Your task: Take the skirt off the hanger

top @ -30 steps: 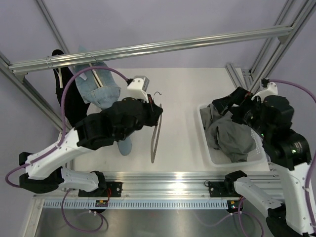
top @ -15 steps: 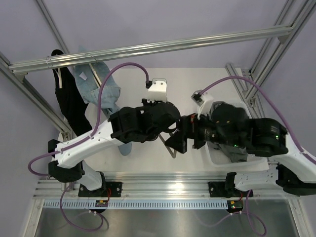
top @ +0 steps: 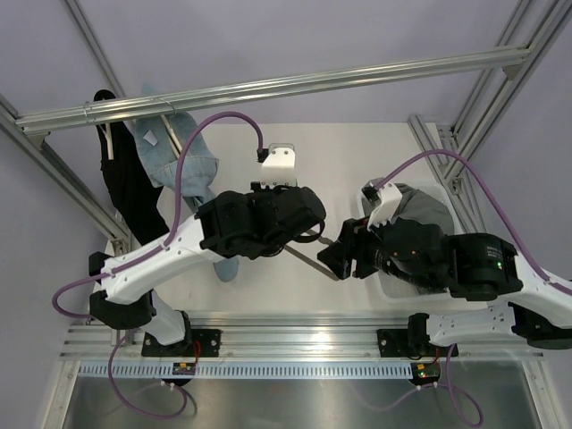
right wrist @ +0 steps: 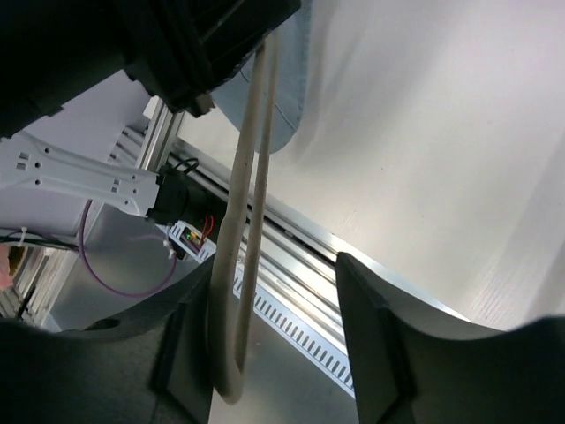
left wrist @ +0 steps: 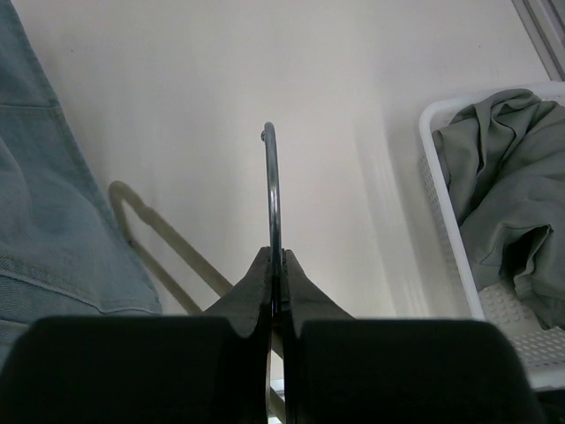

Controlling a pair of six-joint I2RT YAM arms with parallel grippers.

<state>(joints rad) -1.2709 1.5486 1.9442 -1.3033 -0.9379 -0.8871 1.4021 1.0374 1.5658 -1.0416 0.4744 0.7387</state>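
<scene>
The grey-taupe hanger is bare and hangs above the table's middle. My left gripper is shut on its metal wire hook. In the right wrist view the hanger's looped end sits between the jaws of my open right gripper, close to the left finger and clear of the right one. From above, the right gripper is at the hanger's lower right end. The grey skirt lies crumpled in the white basket; it also shows from above, partly hidden by my right arm.
Light blue jeans and a black garment hang from the rail at the back left. The jeans reach close to my left arm. The aluminium rail of the table's near edge lies below the right gripper.
My right arm has left the basket and swung left to the hanger's lower end. The left arm has tilted the hanger. The skirt stays in the basket.
</scene>
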